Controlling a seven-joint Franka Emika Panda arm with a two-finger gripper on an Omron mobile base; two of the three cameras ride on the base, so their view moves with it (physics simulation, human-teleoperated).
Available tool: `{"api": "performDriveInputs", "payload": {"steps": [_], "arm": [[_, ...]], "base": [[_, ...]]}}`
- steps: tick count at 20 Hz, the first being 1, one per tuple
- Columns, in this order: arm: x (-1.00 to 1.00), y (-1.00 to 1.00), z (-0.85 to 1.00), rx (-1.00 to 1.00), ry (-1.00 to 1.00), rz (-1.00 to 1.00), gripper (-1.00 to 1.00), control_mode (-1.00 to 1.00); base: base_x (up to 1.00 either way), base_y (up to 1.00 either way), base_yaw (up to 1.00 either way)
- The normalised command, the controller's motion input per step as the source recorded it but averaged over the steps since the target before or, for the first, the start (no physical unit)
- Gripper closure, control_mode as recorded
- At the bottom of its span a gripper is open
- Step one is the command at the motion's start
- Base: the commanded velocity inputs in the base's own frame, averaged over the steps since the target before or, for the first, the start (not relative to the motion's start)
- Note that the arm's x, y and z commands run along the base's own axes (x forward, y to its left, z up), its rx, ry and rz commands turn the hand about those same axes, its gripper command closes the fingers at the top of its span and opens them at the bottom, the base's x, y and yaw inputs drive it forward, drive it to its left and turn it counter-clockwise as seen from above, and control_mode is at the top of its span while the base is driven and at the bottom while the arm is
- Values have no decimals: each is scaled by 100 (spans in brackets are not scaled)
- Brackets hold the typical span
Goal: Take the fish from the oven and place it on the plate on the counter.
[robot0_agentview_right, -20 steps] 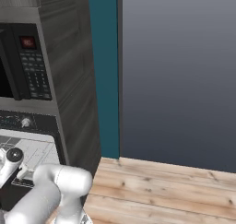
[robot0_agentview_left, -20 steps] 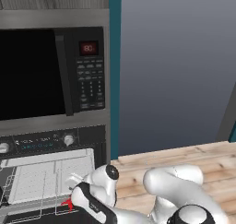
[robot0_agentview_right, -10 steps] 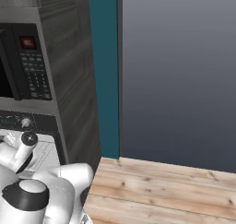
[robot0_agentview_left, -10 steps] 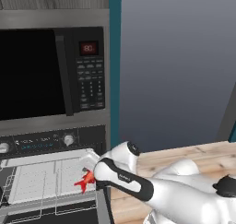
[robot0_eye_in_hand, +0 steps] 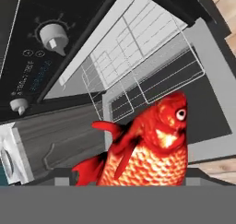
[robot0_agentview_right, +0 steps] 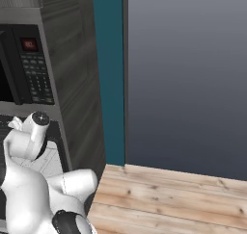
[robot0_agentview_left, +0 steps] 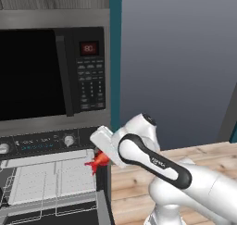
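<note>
Jaws: set wide and grasping the fish, which sits right at the fingertips in the hand view; the finger tips themselves show on either side of it, but how deep the hold goes cannot be told.
Fish: red-orange, out of the oven cavity, hanging just in front of the rack's right edge in the left base view.
Oven: door down, wire rack drawn forward, knobs just above.
Grip risk: a shallow pinch on so small a body could let it slip or twist during a fast swing, dropping it onto the door or the plank floor.
Collision risk: the forearm is close to the oven's right post; a careless turn could clip it.
Plate: not in sight, so the base or arm must find the worktop before release.
</note>
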Motion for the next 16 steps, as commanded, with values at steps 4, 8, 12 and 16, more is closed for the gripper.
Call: {"api": "performDriveInputs", "payload": {"steps": [4,8,12,16], "arm": [[47,-19,38,-18,27,11,100,-100],[36,-19,23,-29,6,8,100,-100],[24,-21,20,-32,0,5,100,-100],[8,-32,19,-32,0,6,100,-100]], "base": [[0,0,0],[0,0,0],[0,0,0],[0,0,0]]}}
